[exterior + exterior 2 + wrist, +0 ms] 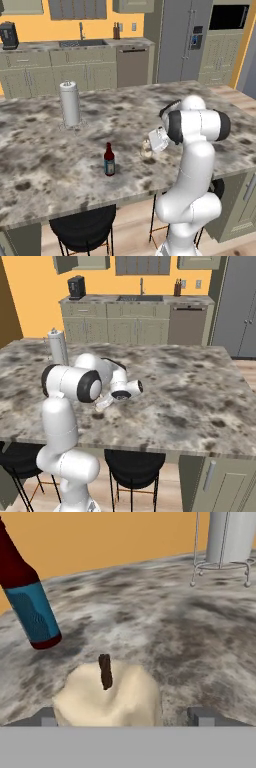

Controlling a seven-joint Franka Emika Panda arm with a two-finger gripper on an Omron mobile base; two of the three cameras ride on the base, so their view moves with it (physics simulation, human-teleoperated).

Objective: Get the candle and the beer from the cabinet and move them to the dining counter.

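Nearest to the hand camera, the candle [107, 697] is sitting on the bench [165, 632], cream-white and lumpy, with a dark wick standing at its top. It is lying between the two dark fingertips [47, 717], which are standing spread wide, one at each side of the candle, with a visible gap on the right side; the hand [125, 719] is released, not clenched on the candle.

From the left base camera, the arm is rising at 5 o'clock, bending forward at the elbow and reaching down toward 9 o'clock, so that the hand [152, 145] is hanging low over the bench [45, 160] with the candle [146, 149] just beside it. From the right base camera, the forearm is folding in front of the shoulder and the wrist is pointing down at the bench surface.

Beer [109, 160] is standing upright on the bench, near the candle at its 9 o'clock in the left base view. In the hand view the beer [27, 597] is appearing tilted at 10 o'clock. Paper-towel roll [70, 104] is standing upright farther back, at 11 o'clock, well apart.
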